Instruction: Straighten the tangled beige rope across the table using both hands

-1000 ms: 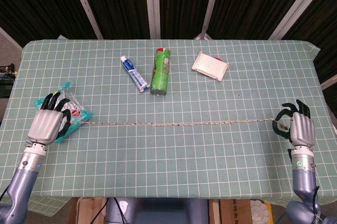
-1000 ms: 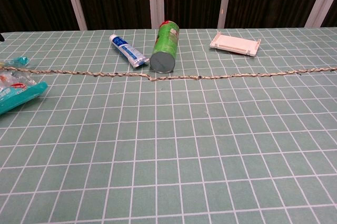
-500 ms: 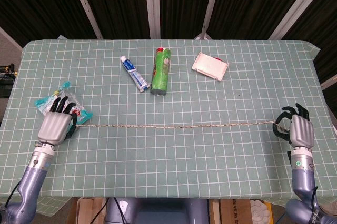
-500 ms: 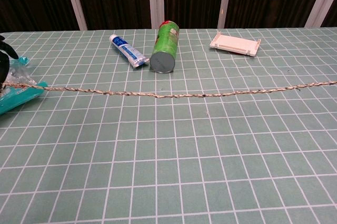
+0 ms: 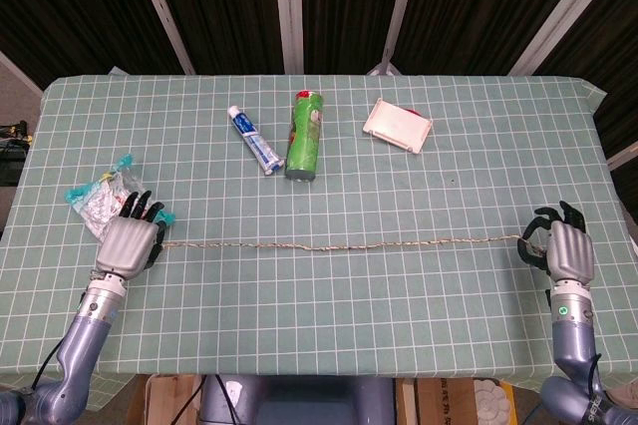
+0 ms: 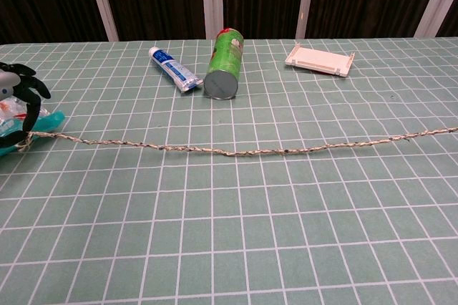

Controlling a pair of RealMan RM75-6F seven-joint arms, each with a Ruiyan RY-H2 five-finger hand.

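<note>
While the table (image 5: pixel 329 305) with its green checked cloth is filling most of both views, the beige rope (image 5: pixel 339 243) is lying across it from side to side, nearly straight with a slight sag toward the near edge around its middle, well on the near side of the other things. The left hand (image 5: pixel 128 240) is resting at the rope's left end with its dark fingers (image 6: pixel 28 90) curled down over that end, gripping it, and it is sitting just beside a crinkled snack packet (image 5: pixel 96 198) with teal edges, which the hand is partly covering in the chest view. The right hand (image 5: pixel 564 248) is sitting near the table's right edge with its fingers curled around the rope's other end, holding it; this hand is falling outside the chest view, where the rope is simply running off the right border. Farther back, a green cylindrical can (image 5: pixel 306 135) is lying on its side with its closed grey end toward the robot, and a white and blue toothpaste tube (image 5: pixel 255 141) is lying just beside it on the left, not touching. A small white tray (image 5: pixel 398 125) is sitting to the right of the can, well apart from it.
</note>
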